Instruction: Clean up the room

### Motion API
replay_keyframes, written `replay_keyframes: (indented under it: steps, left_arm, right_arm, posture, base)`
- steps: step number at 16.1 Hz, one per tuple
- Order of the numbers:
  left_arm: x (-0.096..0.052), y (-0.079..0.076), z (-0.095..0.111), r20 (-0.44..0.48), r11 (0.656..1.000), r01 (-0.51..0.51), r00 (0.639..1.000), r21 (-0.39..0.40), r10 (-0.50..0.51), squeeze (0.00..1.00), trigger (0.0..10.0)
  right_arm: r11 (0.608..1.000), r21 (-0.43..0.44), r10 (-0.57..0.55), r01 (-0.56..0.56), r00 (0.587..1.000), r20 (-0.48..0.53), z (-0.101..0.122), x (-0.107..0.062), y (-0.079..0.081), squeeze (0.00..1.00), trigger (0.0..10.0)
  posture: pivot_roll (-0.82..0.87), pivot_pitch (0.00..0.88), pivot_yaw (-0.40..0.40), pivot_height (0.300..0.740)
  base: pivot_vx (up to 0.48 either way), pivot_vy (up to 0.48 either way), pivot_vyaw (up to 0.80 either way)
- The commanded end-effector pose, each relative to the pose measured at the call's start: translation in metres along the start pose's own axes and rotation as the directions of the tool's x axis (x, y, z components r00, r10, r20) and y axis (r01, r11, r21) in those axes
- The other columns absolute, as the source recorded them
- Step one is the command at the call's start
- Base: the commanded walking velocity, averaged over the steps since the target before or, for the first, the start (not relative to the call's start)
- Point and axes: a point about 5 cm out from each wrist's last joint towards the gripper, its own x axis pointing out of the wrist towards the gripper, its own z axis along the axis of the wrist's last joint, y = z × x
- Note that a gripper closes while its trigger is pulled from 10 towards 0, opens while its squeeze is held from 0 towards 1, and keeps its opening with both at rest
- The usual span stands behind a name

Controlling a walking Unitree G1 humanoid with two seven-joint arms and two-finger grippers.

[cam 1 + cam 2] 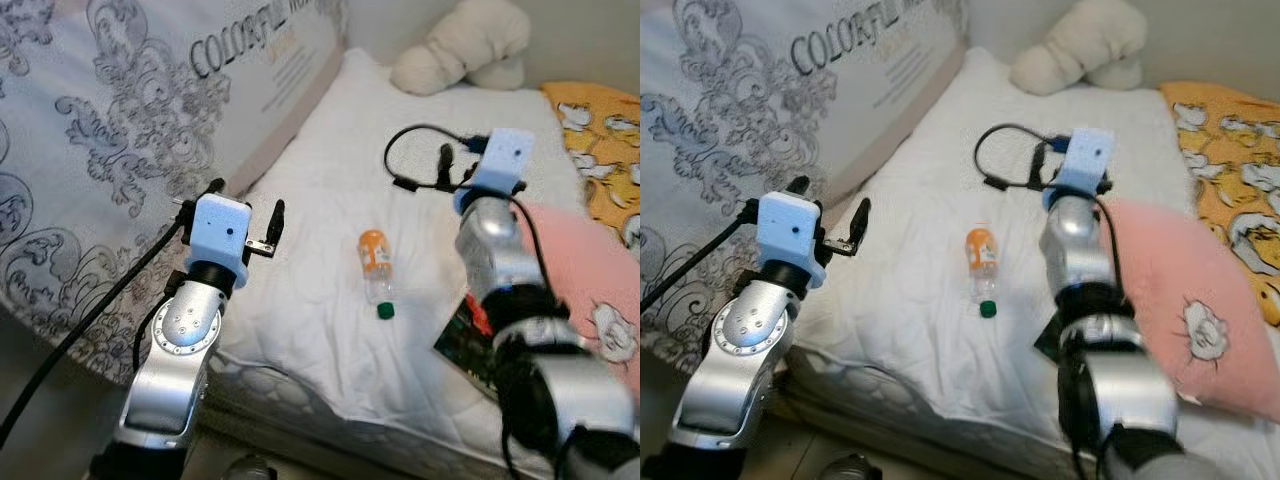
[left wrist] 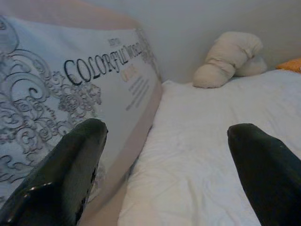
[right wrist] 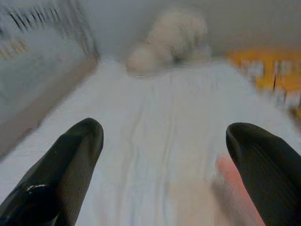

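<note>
A small plastic bottle [image 1: 375, 262] with an orange label and a green cap [image 1: 386, 311] lies on its side in the middle of the white quilt [image 1: 330, 170]. My left gripper [image 1: 247, 200] hovers open over the bed's left edge, a hand's width left of the bottle, with nothing between its fingers [image 2: 70, 160]. My right gripper [image 1: 462, 160] is raised over the quilt to the right of the bottle and beyond it, pointing toward the head of the bed. It is open and empty too, as its black fingers [image 3: 70, 160] show.
A big patterned cushion [image 1: 130, 110] lettered "COLORFUL" leans along the left. A cream plush toy [image 1: 465, 45] lies at the far end. A pink pillow [image 1: 1185, 300] and a yellow printed blanket [image 1: 600, 130] fill the right side. A dark flat packet [image 1: 462, 340] lies under my right forearm.
</note>
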Motion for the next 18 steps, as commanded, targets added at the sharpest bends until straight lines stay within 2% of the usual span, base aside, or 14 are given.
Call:
replay_keyframes:
  steps: [1,2,4,5,9,10,12,18]
  left_arm:
    - [-0.004,-0.003,0.001,-0.023,1.000,0.021,1.000,0.014,-0.020,0.00,10.0]
    - [-0.004,-0.003,0.001,-0.023,1.000,0.021,1.000,0.014,-0.020,0.00,10.0]
    - [-0.010,-0.013,0.000,-0.109,0.993,0.115,0.988,0.026,-0.111,0.00,10.0]
    - [-0.014,-0.017,0.002,-0.137,0.988,0.149,0.980,0.027,-0.144,0.00,10.0]
    - [-0.026,-0.027,0.016,-0.144,0.982,0.188,0.972,0.008,-0.185,0.00,10.0]
    - [-0.036,-0.028,0.015,-0.187,0.980,0.197,0.963,0.011,-0.192,0.00,10.0]
    - [-0.047,-0.027,0.015,-0.235,0.978,0.210,0.952,0.023,-0.199,0.00,10.0]
    - [-0.070,-0.030,0.015,-0.308,0.973,0.229,0.927,0.014,-0.214,0.00,10.0]
  right_arm:
    - [0.999,0.027,-0.024,0.028,0.987,-0.160,-0.023,0.000,-0.006,0.00,10.0]
    - [0.999,0.027,-0.024,0.028,0.987,-0.160,-0.023,0.000,-0.006,0.00,10.0]
    - [1.000,0.017,0.003,0.004,0.934,-0.356,-0.056,-0.009,-0.006,0.00,10.0]
    - [1.000,0.028,0.000,0.013,0.916,-0.400,-0.066,-0.013,-0.007,0.00,10.0]
    - [1.000,0.021,0.004,0.007,0.883,-0.470,-0.085,-0.021,-0.008,0.00,10.0]
    - [1.000,0.023,0.018,-0.007,0.863,-0.505,-0.096,-0.027,-0.002,0.00,10.0]
    - [0.999,0.035,0.050,-0.036,0.845,-0.532,-0.103,-0.033,0.008,0.00,10.0]
    - [0.995,0.018,0.087,-0.094,0.811,-0.578,-0.122,-0.046,0.017,0.00,10.0]
  posture:
    - [0.33,0.000,-0.059,0.736]
    - [0.33,0.000,-0.059,0.736]
    - [0.36,0.000,-0.067,0.736]
    - [0.37,0.000,-0.069,0.736]
    - [0.39,0.031,-0.066,0.736]
    - [0.40,0.088,-0.051,0.736]
    - [0.41,0.133,-0.043,0.736]
    - [0.45,0.196,-0.034,0.736]
  base:
    - [0.000,0.000,0.00]
    - [0.000,0.000,0.00]
    - [0.000,0.000,0.00]
    - [0.000,0.000,0.00]
    - [0.000,0.000,0.00]
    - [0.000,0.000,0.00]
    - [0.000,0.000,0.00]
    - [0.000,0.000,0.00]
